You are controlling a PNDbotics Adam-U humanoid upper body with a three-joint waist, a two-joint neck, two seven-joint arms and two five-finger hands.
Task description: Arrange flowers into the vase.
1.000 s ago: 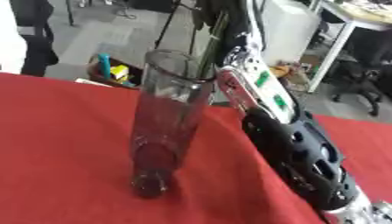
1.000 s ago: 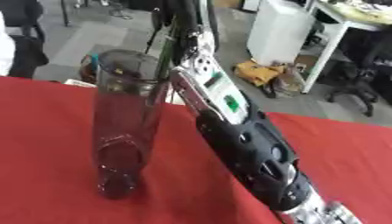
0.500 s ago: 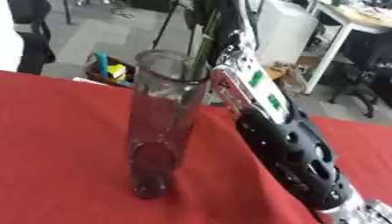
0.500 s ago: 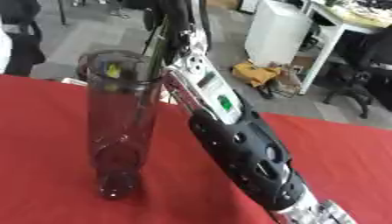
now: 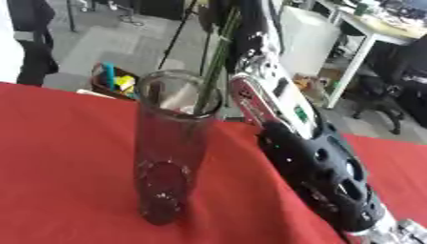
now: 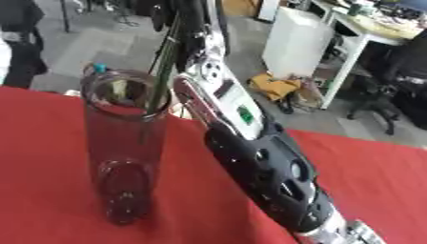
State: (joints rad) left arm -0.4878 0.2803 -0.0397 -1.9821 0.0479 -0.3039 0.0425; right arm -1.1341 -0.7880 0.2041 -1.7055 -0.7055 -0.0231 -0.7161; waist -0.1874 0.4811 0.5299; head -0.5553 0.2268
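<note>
Lowering flower stem (image 5: 215, 62) into the glass vase (image 5: 171, 147) on the red counter (image 5: 58, 157) | stem tip now deeper inside the rim than before | right arm (image 6: 250, 157) reaches up; hand out of view, grip unknown | insertion only just begun

Obstacle one: the clear vase (image 5: 171, 157), upright on the red tabletop (image 5: 58, 167), left of centre. I saw its mouth partly taken up by a green stem (image 5: 215, 66) leaning in from above; the rest of the opening was free.

Obstacle two: my right arm (image 6: 259, 162), crossing from the lower right corner up to the top edge, just beside the vase. It blocked any approach from the right.

Free room: bare tabletop to the vase's left and in front of it; a further red patch right of the arm.
</note>
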